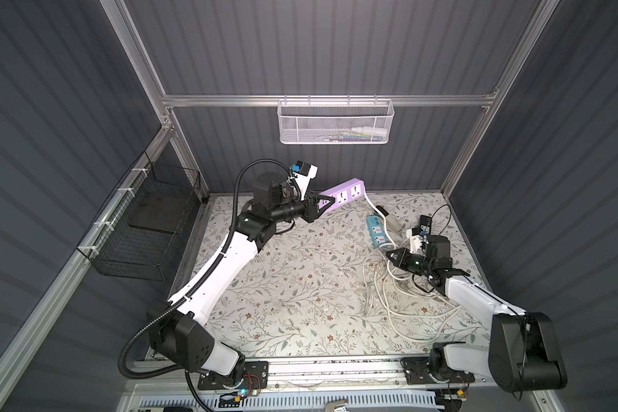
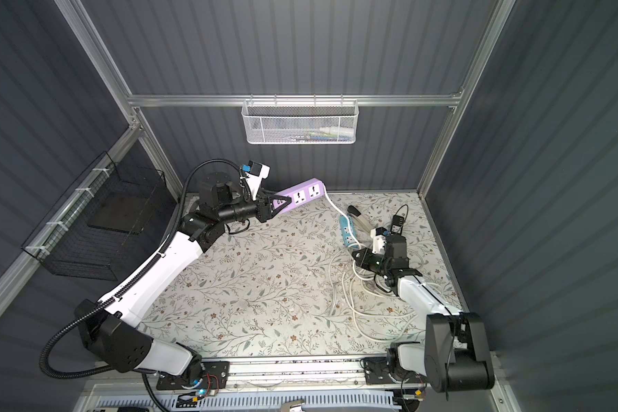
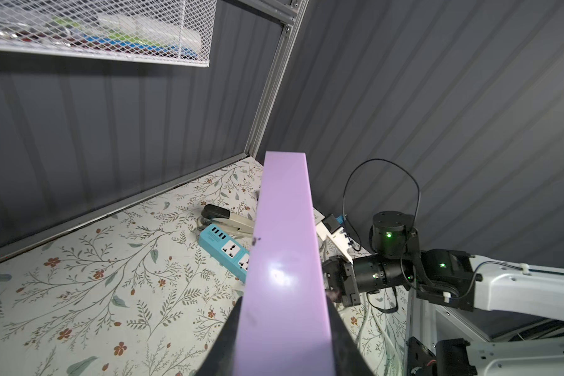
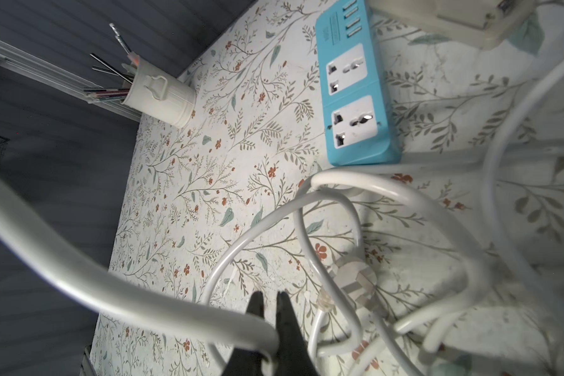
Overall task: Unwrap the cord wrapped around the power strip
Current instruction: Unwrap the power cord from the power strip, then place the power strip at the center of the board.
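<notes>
Both grippers were clenched: the left gripper [image 1: 323, 206] gripped the purple power strip [image 1: 346, 192], raised over the far side of the table [image 1: 282, 285]; the right gripper [image 1: 389, 257] pinched its white cord [image 1: 374, 206] near the blue strip [image 1: 378, 230]. Best, I judged, to draw them apart slowly so no loop snagged.

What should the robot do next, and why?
Probably the right gripper, shut on the white cord, should pull it gently away from the purple power strip. The left gripper holds the strip up with no cord around it, but the cord lies in tangled loops on the table.
</notes>
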Available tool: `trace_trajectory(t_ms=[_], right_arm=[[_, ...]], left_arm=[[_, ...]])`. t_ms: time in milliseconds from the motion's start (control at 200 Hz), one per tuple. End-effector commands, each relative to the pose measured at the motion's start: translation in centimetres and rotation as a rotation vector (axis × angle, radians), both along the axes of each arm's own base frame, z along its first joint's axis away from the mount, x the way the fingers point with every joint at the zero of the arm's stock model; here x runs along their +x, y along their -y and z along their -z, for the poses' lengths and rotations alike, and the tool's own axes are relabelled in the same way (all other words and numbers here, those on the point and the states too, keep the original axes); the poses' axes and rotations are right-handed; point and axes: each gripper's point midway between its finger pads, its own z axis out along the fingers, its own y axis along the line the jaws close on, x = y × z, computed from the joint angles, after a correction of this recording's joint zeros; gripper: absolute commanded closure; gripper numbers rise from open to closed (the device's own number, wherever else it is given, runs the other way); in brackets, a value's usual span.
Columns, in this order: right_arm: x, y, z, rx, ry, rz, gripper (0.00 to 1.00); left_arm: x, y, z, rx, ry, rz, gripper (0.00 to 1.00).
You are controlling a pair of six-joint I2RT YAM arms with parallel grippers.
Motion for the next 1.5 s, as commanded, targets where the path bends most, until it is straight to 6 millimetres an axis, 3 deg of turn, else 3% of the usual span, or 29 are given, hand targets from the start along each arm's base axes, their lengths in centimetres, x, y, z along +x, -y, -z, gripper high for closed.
trace_trajectory(t_ms=[0, 110, 195, 355, 420, 550, 640, 725, 826, 991, 1241, 1496], right_arm=[[-0.2, 0.5, 2.4, -0.017, -0.069, 0.061, 1.00], [-0.3, 0.0, 1.8, -0.007, -0.038, 0.041, 1.00], [-0.4, -0.5, -0.1, -0.003, 0.027, 0.002, 1.00], [-1.1, -0.1, -4.9, -0.069, 0.181, -0.011, 0.43], [-1.5, 0.5, -6.7, -0.113, 0.227, 0.001, 0.31], [-2.2, 1.7, -9.5, -0.191, 0.286, 0.039, 0.18], [-2.9, 2.6, -12.0, -0.233, 0.361, 0.079, 0.15], [-3.8, 2.3, -14.9, -0.237, 0.466, 0.059, 0.09], [-5.0, 0.3, -18.4, -0.247, 0.597, -0.048, 0.01], [-5.5, -3.2, -22.5, -0.303, 0.749, -0.209, 0.01], [-6.1, -8.8, -25.3, -0.526, 0.946, -0.487, 0.01], [-4.7, -10.0, -26.3, -0.916, 1.054, -0.544, 0.01]], left_arm=[[-0.3, 0.3, -4.6, -0.101, 0.132, 0.036, 1.00], [-0.4, 1.1, -4.0, -0.089, 0.110, 0.065, 1.00], [-0.4, 1.7, -3.4, -0.085, 0.096, 0.084, 1.00], [0.1, 2.2, -2.3, -0.067, 0.074, 0.084, 1.00], [0.3, 2.3, -2.0, -0.061, 0.068, 0.078, 1.00], [0.8, 2.2, -1.4, -0.041, 0.062, 0.057, 1.00], [1.1, 2.3, -1.0, -0.032, 0.052, 0.052, 1.00], [1.3, 2.6, -0.6, -0.021, 0.030, 0.061, 1.00], [1.4, 3.4, 0.3, 0.011, -0.006, 0.082, 1.00], [1.5, 4.0, 0.9, 0.073, -0.028, 0.073, 1.00], [0.4, 3.2, 0.1, 0.142, -0.018, 0.083, 1.00], [-0.8, 2.3, -1.4, 0.197, 0.003, 0.094, 1.00]])
